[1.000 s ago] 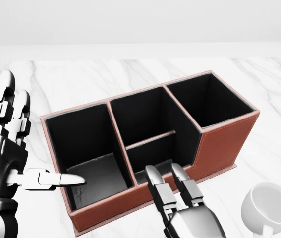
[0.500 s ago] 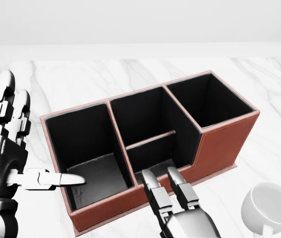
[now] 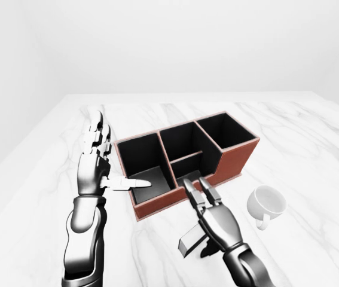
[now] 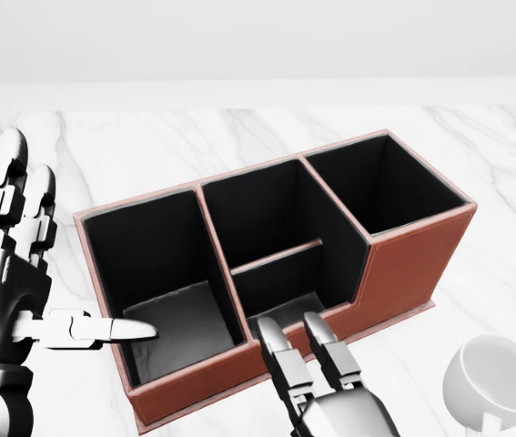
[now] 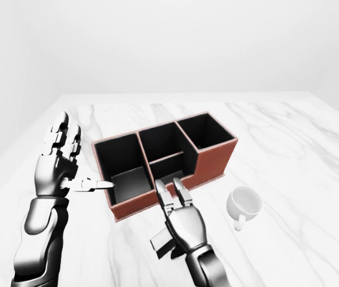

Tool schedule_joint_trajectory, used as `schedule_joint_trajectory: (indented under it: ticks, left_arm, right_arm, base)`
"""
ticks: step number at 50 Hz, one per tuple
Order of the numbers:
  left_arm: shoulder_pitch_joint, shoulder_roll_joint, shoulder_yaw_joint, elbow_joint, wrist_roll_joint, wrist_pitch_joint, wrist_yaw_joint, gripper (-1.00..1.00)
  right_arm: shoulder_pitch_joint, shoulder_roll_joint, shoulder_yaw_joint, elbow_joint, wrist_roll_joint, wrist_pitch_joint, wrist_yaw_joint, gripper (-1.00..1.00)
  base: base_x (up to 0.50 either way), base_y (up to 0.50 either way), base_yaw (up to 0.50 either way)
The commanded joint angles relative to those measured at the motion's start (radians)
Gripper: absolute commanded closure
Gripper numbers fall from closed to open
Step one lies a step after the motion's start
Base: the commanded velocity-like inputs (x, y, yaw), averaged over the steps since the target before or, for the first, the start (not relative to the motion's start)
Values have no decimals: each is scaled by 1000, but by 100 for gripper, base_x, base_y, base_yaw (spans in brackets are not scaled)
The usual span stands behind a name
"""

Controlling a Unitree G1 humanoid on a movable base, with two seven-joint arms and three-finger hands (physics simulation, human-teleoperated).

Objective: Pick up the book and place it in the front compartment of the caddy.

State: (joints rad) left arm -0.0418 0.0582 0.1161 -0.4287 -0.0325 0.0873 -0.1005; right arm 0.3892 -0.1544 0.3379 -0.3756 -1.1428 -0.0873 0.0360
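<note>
Both open hands, left hand (image 3: 94,164) and right hand (image 3: 217,221), flank the caddy (image 3: 184,161) rim.

In the head view, the right hand (image 4: 308,360) sits lower and slightly further left than a second ago, its two fingertips (image 4: 272,333) still overlapping the caddy's (image 4: 403,273) low near wall.

Caddy (image 4: 412,264) — reddish-brown outside, black inside; white table (image 4: 148,146) with grey marble veining; mug (image 4: 499,382) — plain white.
</note>
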Motion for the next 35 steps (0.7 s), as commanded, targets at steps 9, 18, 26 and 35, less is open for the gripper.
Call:
schedule_joint_trajectory:
  ticks: [9, 18, 26, 35]
  left_arm:
    - [0, 0, -1, 8, 1, 0, 0, -100]
    - [1, 0, -1, 4, 1, 0, 0, -100]
    - [2, -1, -2, 3, 2, 0, 0, -100]
    - [4, -2, -4, 0, 2, 0, -1, -100]
  right_arm:
    - [-6, -3, 9, 41, -4, 0, -26, -100]
    - [-6, -3, 15, 56, -7, 0, -37, -100]
    - [-5, -4, 20, 63, -9, 0, -42, -100]
    - [-7, -6, 25, 78, -10, 0, -52, -100]
  base:
    - [0, 0, 0]
    - [0, 0, 0]
    - [0, 0, 0]
    - [0, 0, 0]
